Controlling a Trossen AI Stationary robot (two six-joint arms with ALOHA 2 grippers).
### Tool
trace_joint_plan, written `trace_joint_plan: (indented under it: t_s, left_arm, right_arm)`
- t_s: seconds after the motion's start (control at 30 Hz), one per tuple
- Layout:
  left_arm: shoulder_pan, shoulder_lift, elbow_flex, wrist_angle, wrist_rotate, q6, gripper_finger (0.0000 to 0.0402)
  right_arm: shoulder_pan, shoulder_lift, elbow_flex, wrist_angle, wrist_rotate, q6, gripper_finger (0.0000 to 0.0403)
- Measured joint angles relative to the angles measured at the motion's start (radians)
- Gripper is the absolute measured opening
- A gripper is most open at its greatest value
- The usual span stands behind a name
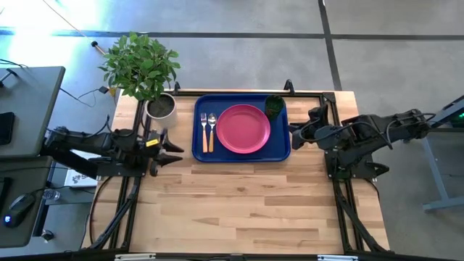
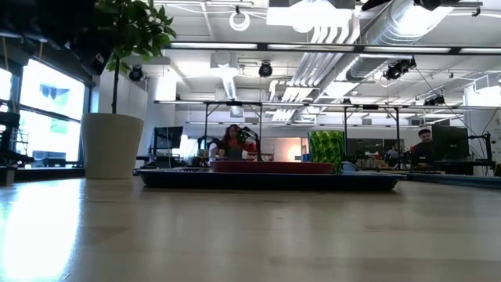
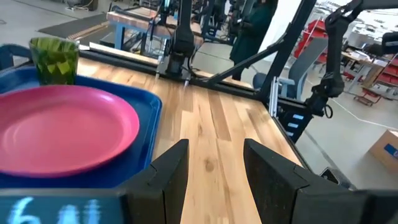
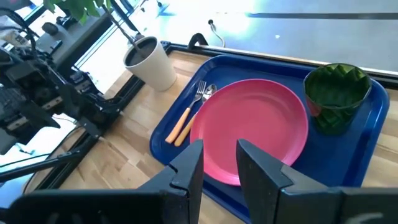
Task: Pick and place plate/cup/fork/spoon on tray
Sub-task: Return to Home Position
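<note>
The dark blue tray (image 1: pixel 199 152) lies at the table's far middle. On it rest the pink plate (image 1: pixel 243 129), the fork (image 1: pixel 204 130) and spoon (image 1: pixel 212 130) side by side at the tray's left, and the green cup (image 1: pixel 274 107) upright in its far right corner. My left gripper (image 1: pixel 178 148) is open and empty, left of the tray. My right gripper (image 1: pixel 293 130) is open and empty, just right of the tray. The right wrist view shows the plate (image 4: pixel 252 127), cup (image 4: pixel 337 96), fork (image 4: pixel 186 115) and spoon (image 4: pixel 199 111).
A grey-white pot with a leafy plant (image 1: pixel 161 106) stands at the table's far left, next to the tray's left end. Bare wood (image 1: pixel 246 210) stretches from the tray to the near edge. People sit in the room behind (image 2: pixel 233 142).
</note>
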Motion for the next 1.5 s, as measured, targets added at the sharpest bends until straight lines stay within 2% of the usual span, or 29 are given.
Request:
trace_joint_plan:
  t_s: [0.37, 0.73, 0.9, 1.07, 1.17, 1.27, 1.5]
  left_arm:
    - [0.001, -0.173, -0.155, 0.017, 0.0, -0.005, 0.0145]
    - [0.0, -0.239, -0.245, 0.065, 0.033, 0.024, 0.0145]
    - [0.0, -0.236, -0.249, 0.074, 0.034, 0.016, 0.0145]
    - [0.001, -0.226, -0.249, 0.075, 0.033, -0.024, 0.0145]
    - [0.001, -0.211, -0.249, 0.074, 0.034, -0.108, 0.0145]
    - [0.001, -0.197, -0.249, 0.076, 0.034, -0.163, 0.0145]
    - [0.001, -0.194, -0.249, 0.075, 0.034, -0.109, 0.0145]
  right_arm:
    - [0.0, 0.0, 0.0, 0.0, 0.019, -0.01, 0.0087]
    - [0.0, -0.001, 0.0, 0.022, -0.027, -0.14, 0.0087]
    - [0.0, -0.036, 0.0, 0.159, -0.067, -0.344, 0.0087]
    - [0.0, -0.117, 0.0, 0.328, -0.215, -0.686, 0.0087]
    - [0.0, -0.188, -0.004, 0.338, -0.297, -0.823, 0.0087]
    - [0.0, -0.28, -0.086, 0.365, -0.348, -0.871, 0.0087]
    - [0.002, -0.513, -0.491, 0.659, -0.412, -0.87, 0.0087]
